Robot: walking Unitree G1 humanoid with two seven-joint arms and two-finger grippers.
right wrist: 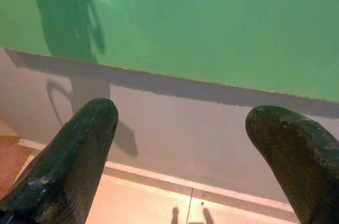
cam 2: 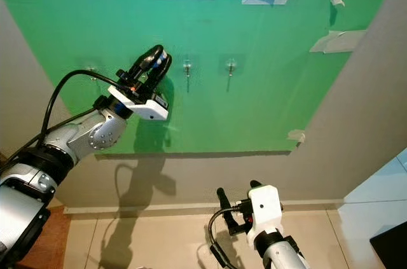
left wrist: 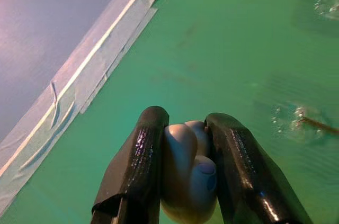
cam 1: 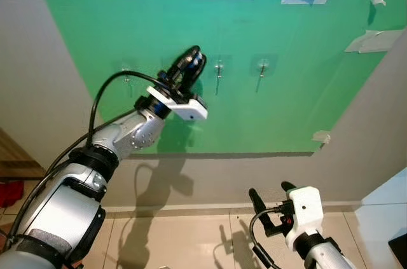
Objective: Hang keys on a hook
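Left gripper (cam 1: 191, 59) is raised to the green board (cam 1: 286, 110) on the wall, and its two black fingers (left wrist: 139, 166) are clamped on a pale rounded object (left wrist: 188, 173) that I take to be the fob of the keys; no ring or key blades can be made out, so I cannot say how they hang; my right gripper (cam 1: 270, 200) waits low near the floor, its fingers spread wide with nothing between them.

Four small clear hooks stand in a row on the board; the leftmost hook (cam 1: 126, 73) is on the far side of my forearm, the third hook (cam 1: 218, 72) is just beside my fingertips on their right, and the far hook (cam 1: 262, 68) is further right again; in the left wrist view a clear hook base (left wrist: 296, 123) with a thin prong sits off to one side of the fingers, not in line with them.

To do this step well, I judge I should pick the third hook, since it is nearest; I should shift the gripper toward it until the fob sits just above the prong, keep the grip firm so the keys do not slip, then lower so the ring catches; because the ring is hidden, I should move slowly and confirm it has caught before letting go.

The fob is held between my left fingers, close to the board, near the third hook but apart from it; nothing hangs on any hook yet.
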